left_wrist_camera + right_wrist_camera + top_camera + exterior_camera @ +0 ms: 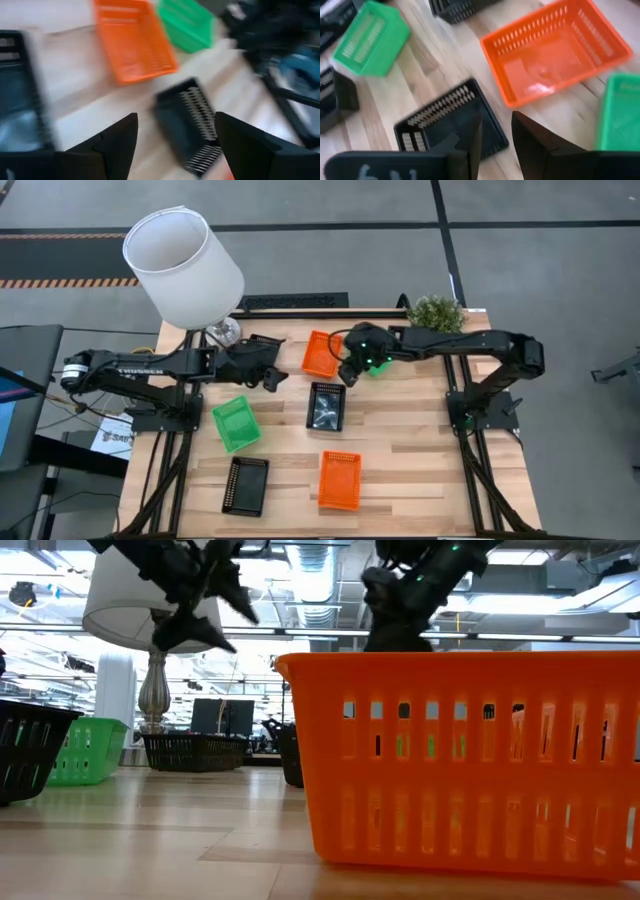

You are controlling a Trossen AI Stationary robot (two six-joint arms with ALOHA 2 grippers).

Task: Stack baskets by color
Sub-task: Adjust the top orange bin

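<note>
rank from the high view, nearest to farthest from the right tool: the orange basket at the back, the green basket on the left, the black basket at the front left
From the right tool:
1. Orange basket at the back, right beside it.
2. Green basket on the left, mid-table.
3. Black basket at the front left, by the front edge.

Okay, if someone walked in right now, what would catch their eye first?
Probably the big white lampshade leaning over the table's far left corner. Then the bright baskets scattered on the wood: an orange basket at the near edge, a green basket on the left, and another orange one under the right hand.
</note>
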